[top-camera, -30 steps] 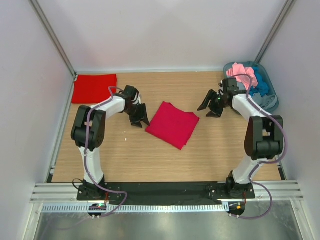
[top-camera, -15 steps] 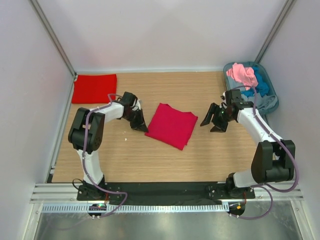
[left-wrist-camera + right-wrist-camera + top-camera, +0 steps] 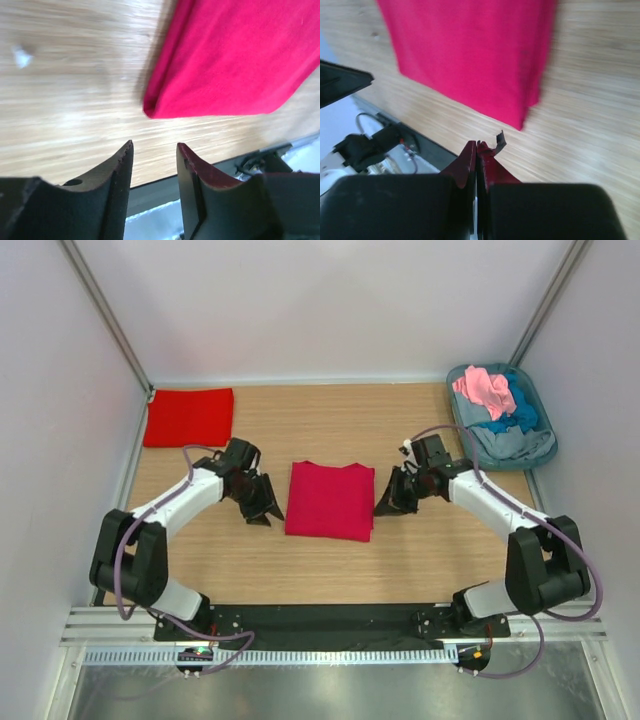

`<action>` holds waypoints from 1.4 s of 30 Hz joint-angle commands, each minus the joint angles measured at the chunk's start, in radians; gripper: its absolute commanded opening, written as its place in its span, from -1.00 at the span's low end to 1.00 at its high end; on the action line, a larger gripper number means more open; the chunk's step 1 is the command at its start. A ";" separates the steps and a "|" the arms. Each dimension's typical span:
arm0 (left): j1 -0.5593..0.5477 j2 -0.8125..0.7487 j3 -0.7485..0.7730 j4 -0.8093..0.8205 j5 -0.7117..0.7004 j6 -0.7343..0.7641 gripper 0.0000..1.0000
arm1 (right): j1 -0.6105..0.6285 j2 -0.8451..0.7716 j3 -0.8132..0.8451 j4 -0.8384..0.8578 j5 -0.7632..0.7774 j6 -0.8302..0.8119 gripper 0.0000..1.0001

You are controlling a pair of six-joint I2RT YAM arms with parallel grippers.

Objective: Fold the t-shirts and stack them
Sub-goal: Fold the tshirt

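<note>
A crimson t-shirt (image 3: 330, 500) lies folded into a neat rectangle on the middle of the table. My left gripper (image 3: 262, 513) sits just off its left edge, open, with nothing between its fingers. In the left wrist view the jaws (image 3: 155, 146) stand apart just short of the shirt's corner (image 3: 235, 55). At the shirt's right edge, my right gripper (image 3: 384, 507) is shut and holds nothing. The right wrist view shows its tips (image 3: 477, 144) pressed together close to the shirt's near corner (image 3: 470, 50). A scarlet folded t-shirt (image 3: 188, 416) lies at the back left.
A grey-blue oval tub (image 3: 549, 435) stands at the back right, holding crumpled pink (image 3: 485, 388), blue (image 3: 518, 412) and grey (image 3: 505, 443) shirts. White walls close the table on three sides. A black rail (image 3: 330, 618) runs along the near edge.
Both arms have swung toward me, to the crimson shirt's sides. The shirt has turned from a slanted diamond to square with the table. The right gripper has shut.
</note>
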 commanded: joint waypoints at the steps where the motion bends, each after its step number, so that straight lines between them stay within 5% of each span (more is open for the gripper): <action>1: 0.008 -0.064 0.090 -0.127 -0.169 -0.023 -0.14 | 0.053 0.036 -0.028 0.281 -0.208 0.151 -0.98; 7: 0.008 0.053 0.223 0.113 0.028 -0.003 -0.09 | 0.102 0.162 -0.122 0.817 -0.403 0.420 -0.98; 11: 0.010 0.198 0.294 0.270 0.131 -0.003 -0.14 | 0.104 0.281 -0.104 0.894 -0.476 0.422 -0.98; 22: 0.050 0.529 0.455 0.258 0.068 0.086 -0.17 | 0.101 0.571 -0.150 1.018 -0.519 0.391 -0.89; 30: 0.063 0.488 0.538 0.172 0.074 0.173 -0.10 | 0.101 0.414 -0.072 0.760 -0.506 0.261 -0.75; 34: 0.063 0.396 0.570 0.124 0.091 0.184 -0.03 | 0.084 0.277 -0.021 0.457 -0.398 0.141 -0.36; 42: 0.063 0.191 0.362 0.069 0.071 0.190 0.04 | 0.053 0.174 0.160 0.114 0.077 -0.035 0.21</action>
